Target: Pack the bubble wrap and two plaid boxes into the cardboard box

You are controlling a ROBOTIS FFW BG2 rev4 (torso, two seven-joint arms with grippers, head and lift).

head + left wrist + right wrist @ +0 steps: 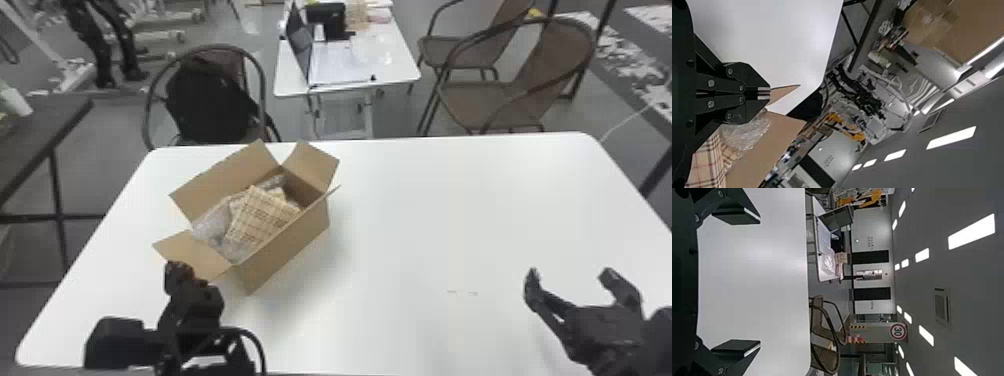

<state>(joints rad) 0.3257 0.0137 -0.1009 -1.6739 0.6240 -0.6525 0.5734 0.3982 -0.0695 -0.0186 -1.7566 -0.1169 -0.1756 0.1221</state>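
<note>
Near the left flap of the open cardboard box (287, 252), my left gripper (181, 276) stands outside the box. The left wrist view shows that gripper (766, 93) shut, fingertips together, with a flap of the cardboard box (772, 143) just beyond the tips. Inside the box, a tilted plaid box (262, 216) lies on top, with more plaid partly hidden behind it. Bubble wrap (212, 227) lies around and beneath, also seen as bubble wrap (746, 134) beside plaid (704, 158). Over the right of the table, my right gripper (570, 274) is open; its wrist view shows the gripper (759, 283) holding nothing.
The white table (440, 210) extends to the right of the box. All visible box flaps stand outward. Beyond the far edge are a chair with a black bag (207, 102), a smaller table with a laptop (300, 45), and brown chairs (500, 100).
</note>
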